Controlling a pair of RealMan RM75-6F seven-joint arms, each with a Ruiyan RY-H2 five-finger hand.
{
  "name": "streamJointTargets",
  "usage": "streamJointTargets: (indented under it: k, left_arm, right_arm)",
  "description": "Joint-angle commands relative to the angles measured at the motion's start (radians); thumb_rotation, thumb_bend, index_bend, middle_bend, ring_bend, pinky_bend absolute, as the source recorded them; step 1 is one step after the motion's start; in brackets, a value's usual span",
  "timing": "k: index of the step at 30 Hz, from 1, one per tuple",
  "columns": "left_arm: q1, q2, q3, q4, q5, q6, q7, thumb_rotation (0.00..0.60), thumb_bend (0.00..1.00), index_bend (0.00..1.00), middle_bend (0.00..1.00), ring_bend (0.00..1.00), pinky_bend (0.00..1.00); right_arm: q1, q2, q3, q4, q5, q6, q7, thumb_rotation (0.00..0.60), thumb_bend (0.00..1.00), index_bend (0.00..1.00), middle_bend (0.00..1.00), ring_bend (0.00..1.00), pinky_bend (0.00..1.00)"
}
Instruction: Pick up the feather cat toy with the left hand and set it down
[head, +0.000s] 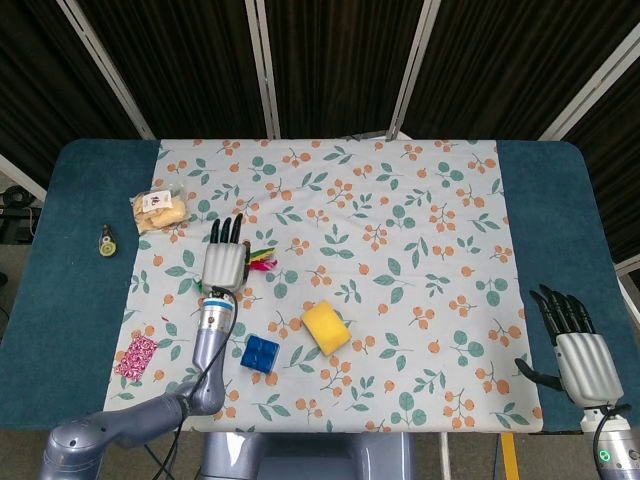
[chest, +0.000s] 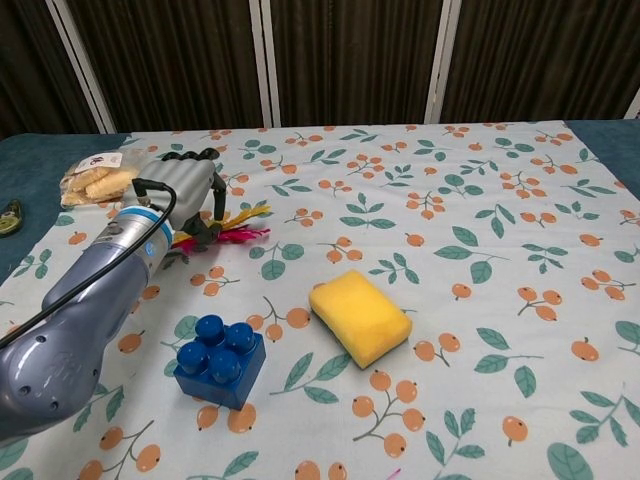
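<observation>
Snack bag (head: 160, 210): far left, at about 10 o'clock from the left robot hand, well apart from it.
Left robot hand (head: 224, 262): over the left part of the cloth, palm down, fingers reaching toward 12 o'clock. The chest view shows the thumb curled down onto the toy's near end; whether the toy is truly pinched or only touched, I cannot tell.
Feather cat toy (chest: 232, 227): just beside and partly under that hand, its feathers fanning out toward 3 o'clock. Long axis runs roughly 9 to 3 o'clock across the desk, so it lies crosswise to the fingers.
Nearer arm: the left, by a wide margin.
Blue block (head: 260, 353): at about 5 o'clock from the left robot hand, near but apart.
Yellow sponge (head: 326, 327): further on toward 4 o'clock, apart from the toy.
Open room: bare cloth from 12 to 3 o'clock of the toy looks the easiest ground for lifting and setting down; the block and sponge crowd the 5 o'clock side.
Desk (head: 545, 200): its edges are well away from the toy.
Right robot hand (head: 581, 352): far right near the front edge, fingers straight, holding nothing.
</observation>
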Motion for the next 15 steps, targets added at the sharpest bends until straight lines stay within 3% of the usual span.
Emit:
streamJointTargets:
  k: [1, 8, 15]
  left_arm:
    - [0.001, 0.006, 0.001, -0.011, 0.005, 0.005, -0.002, 0.6, 0.5, 0.6, 0.0, 0.0, 0.0]
    - [0.009, 0.045, 0.002, -0.097, 0.036, 0.041, -0.014, 0.6, 0.5, 0.61, 0.0, 0.0, 0.0]
    - [0.066, 0.124, 0.023, -0.275, 0.073, 0.11, -0.037, 0.6, 0.5, 0.62, 0.0, 0.0, 0.0]
  right_arm:
    - [0.0, 0.0, 0.0, 0.0, -0.001, 0.001, 0.0, 0.6, 0.11, 0.05, 0.0, 0.0, 0.0]
    - [0.0, -0.001, 0.002, 0.004, 0.003, 0.001, 0.0, 0.6, 0.11, 0.05, 0.0, 0.0, 0.0]
    - [0.001, -0.005, 0.002, 0.011, -0.002, 0.002, -0.008, 0.6, 0.11, 0.05, 0.0, 0.0, 0.0]
